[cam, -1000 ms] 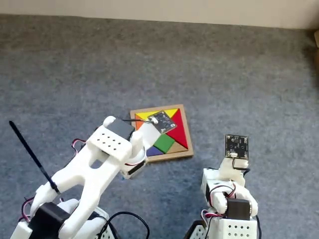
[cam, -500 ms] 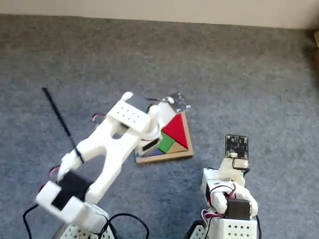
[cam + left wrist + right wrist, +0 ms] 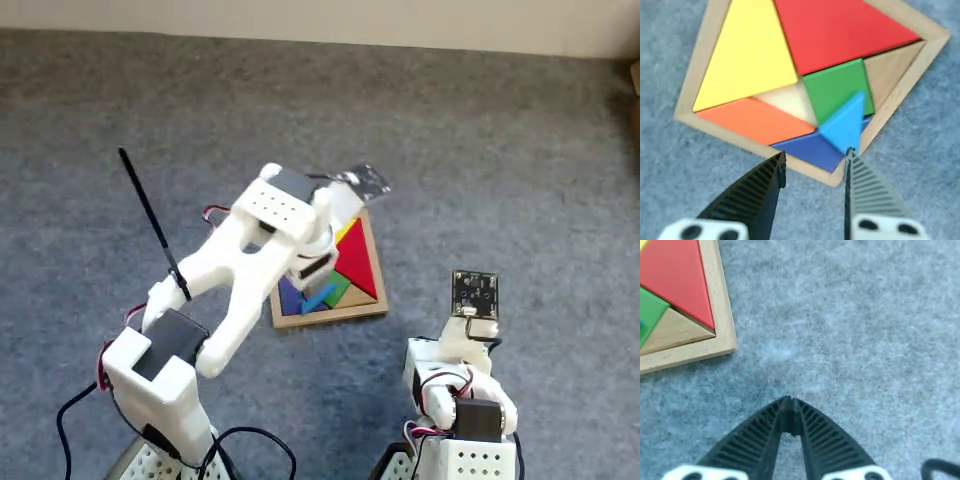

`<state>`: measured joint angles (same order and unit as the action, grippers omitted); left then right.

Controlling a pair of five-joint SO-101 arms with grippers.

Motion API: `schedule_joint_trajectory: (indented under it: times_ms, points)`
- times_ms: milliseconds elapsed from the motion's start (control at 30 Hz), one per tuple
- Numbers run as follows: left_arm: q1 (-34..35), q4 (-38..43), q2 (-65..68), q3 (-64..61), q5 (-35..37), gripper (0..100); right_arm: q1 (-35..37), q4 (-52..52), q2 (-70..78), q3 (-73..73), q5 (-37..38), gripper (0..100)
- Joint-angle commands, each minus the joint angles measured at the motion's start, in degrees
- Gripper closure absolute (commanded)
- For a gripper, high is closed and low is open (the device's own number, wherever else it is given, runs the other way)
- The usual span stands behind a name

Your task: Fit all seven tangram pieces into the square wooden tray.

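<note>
No readable text, numbers or labels anywhere in these views. The tangram pieces (image 3: 747, 60) are just plain colour blocks and the wooden tray (image 3: 887, 75) is bare wood. The little black board (image 3: 474, 292) on the right arm is way too small to make out any print.

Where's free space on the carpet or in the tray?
Bare carpet beyond the tray and to its right, up to the right end effector. In the tray, a bare wood gap between the yellow, orange and green pieces. Crowded under the left end effector.
</note>
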<state>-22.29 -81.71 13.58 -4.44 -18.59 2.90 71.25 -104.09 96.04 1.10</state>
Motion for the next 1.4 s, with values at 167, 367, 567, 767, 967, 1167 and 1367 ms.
schedule_joint_trajectory:
  times_ms: [167, 367, 567, 767, 967, 1167, 1367]
  points:
    - [0.48, -2.9, -0.4, 1.89, 0.79, 80, -0.57, 0.4, -1.1, 6.64, 0.44, 99.0]
    - [-2.07, -2.9, -0.31, 0.22, 10.2, 80, -0.57, 0.4, -1.1, 6.64, 0.44, 99.0]
    - [-5.32, -1.58, 0.13, -4.09, 14.15, 80, -0.57, 0.4, -1.1, 6.64, 0.44, 99.0]
    - [-3.74, 5.8, 0.13, -9.71, 13.98, 80, -0.57, 0.4, -1.1, 6.64, 0.44, 99.0]
    - [1.8, 9.49, 0.13, -9.8, 9.93, 80, -0.57, 0.4, -1.1, 6.64, 0.44, 99.0]
    - [3.91, 10.99, -0.31, -8.92, 9.93, 80, -0.57, 0.4, -1.1, 6.64, 0.44, 99.0]
    - [4.88, 10.64, -0.13, -4.35, 9.93, 80, -0.57, 0.4, -1.1, 6.64, 0.44, 99.0]
